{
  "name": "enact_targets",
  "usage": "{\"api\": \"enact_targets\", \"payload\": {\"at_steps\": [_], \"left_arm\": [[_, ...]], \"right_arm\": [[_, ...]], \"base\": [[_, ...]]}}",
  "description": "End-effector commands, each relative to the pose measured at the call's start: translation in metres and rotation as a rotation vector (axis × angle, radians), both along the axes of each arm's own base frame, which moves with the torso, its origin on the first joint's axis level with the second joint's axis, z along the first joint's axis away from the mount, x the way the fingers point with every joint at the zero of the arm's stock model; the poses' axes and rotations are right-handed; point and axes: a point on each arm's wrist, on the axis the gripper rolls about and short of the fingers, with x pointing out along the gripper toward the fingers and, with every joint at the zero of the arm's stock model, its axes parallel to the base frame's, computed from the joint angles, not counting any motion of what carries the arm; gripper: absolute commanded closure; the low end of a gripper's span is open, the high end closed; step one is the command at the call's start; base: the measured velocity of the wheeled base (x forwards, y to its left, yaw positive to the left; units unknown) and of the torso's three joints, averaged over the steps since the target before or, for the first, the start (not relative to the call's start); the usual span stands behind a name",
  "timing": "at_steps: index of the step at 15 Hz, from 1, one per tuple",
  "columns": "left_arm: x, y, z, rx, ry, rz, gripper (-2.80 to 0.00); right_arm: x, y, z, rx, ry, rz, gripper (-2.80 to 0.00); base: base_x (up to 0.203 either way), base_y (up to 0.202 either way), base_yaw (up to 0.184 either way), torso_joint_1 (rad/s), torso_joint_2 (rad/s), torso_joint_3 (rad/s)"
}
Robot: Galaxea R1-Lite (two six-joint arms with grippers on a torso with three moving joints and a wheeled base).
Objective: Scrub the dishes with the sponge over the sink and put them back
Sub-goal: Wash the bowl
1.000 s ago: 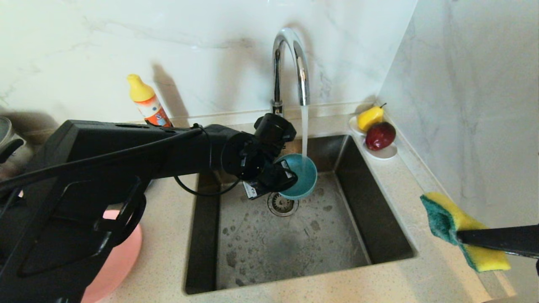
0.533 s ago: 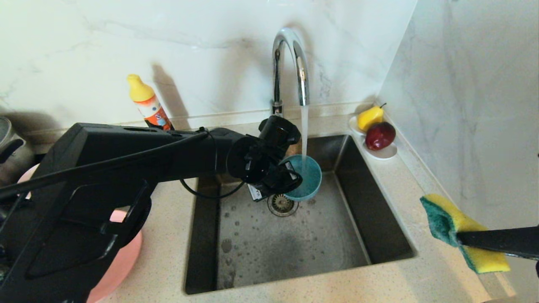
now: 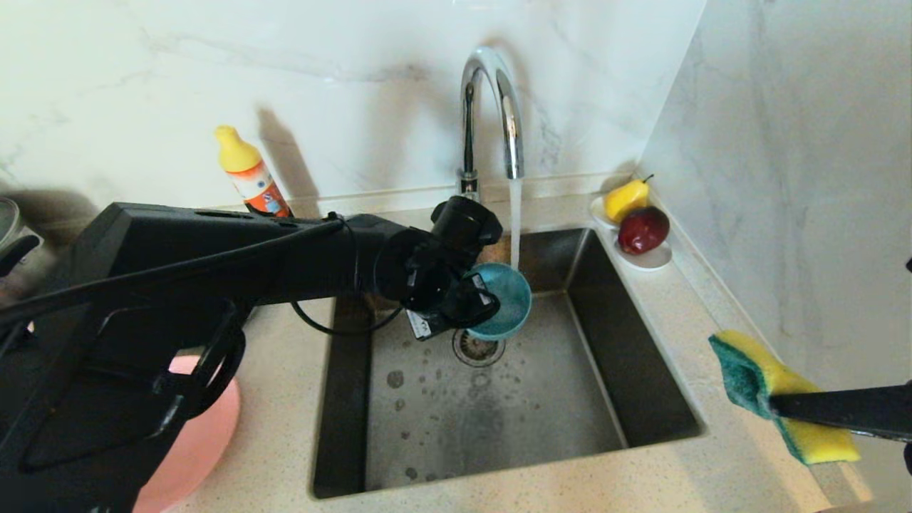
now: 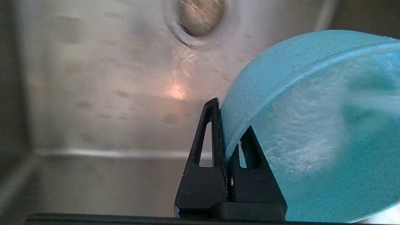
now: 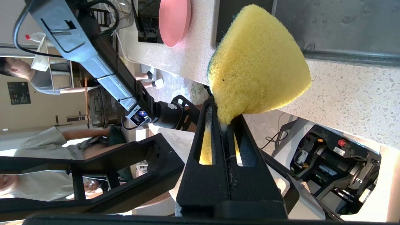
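My left gripper (image 3: 476, 305) is shut on the rim of the teal bowl (image 3: 504, 299), holding it tilted over the sink (image 3: 499, 420) beside the drain strainer (image 3: 479, 347). Water runs from the chrome faucet (image 3: 491, 92) onto the bowl's far edge. In the left wrist view one finger lies outside the bowl (image 4: 312, 131) and the other inside it, left gripper (image 4: 229, 117) clamped on the wall. My right gripper (image 3: 778, 406) hangs over the counter right of the sink, shut on the yellow and green sponge (image 3: 752, 367). The sponge (image 5: 256, 59) bulges out of the right gripper (image 5: 223, 114). A pink plate (image 3: 192, 449) lies left of the sink.
A yellow-capped detergent bottle (image 3: 249, 174) stands against the back wall. A small white dish (image 3: 652, 260) with a yellow pear (image 3: 627, 198) and a red fruit (image 3: 643, 229) sits at the sink's back right corner. A steel pot (image 3: 11, 242) shows at the far left edge.
My left gripper swung the teal bowl slightly right under the stream, then back left. The right arm and sponge stayed put.
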Motion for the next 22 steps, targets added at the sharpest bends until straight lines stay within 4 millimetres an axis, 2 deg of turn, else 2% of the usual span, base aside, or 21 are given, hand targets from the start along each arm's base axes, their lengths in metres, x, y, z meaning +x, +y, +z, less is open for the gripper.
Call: {"api": "enact_targets", "payload": {"at_steps": [1,5,7,13,15,18,22], "left_arm": [[0.000,0.021,0.012,0.075,-0.060,0.098,0.00],[0.001,0.053,0.024,0.155,-0.154,0.178,0.00],[0.003,0.065,0.032,0.175,-0.256,0.189,0.00],[0.006,0.087,0.038,0.188,-0.682,0.145,0.00],[-0.003,0.092,0.036,0.157,-0.772,0.101,0.00],[-0.023,0.101,0.048,0.085,-0.887,0.041,0.00],[-0.040,0.108,0.061,0.051,-1.006,0.024,0.00]], "right_arm": [[0.002,0.001,-0.002,-0.001,0.015,0.003,0.00],[0.007,0.002,-0.007,-0.007,0.036,0.003,0.00],[0.009,0.003,-0.008,-0.009,0.040,0.004,0.00],[0.018,0.005,-0.012,-0.017,0.068,0.007,0.00],[0.020,0.006,-0.015,-0.022,0.080,0.008,0.00],[0.025,0.007,-0.018,-0.028,0.097,0.010,0.00],[0.030,0.009,-0.021,-0.030,0.108,0.014,0.00]], "base": [[0.000,0.000,0.000,0.000,0.00,0.000],[0.000,0.000,0.000,0.000,0.00,0.000],[0.000,0.000,0.000,0.000,0.00,0.000],[0.000,0.000,0.000,0.000,0.00,0.000],[0.000,0.000,0.000,0.000,0.00,0.000],[0.000,0.000,0.000,0.000,0.00,0.000],[0.000,0.000,0.000,0.000,0.00,0.000]]}}
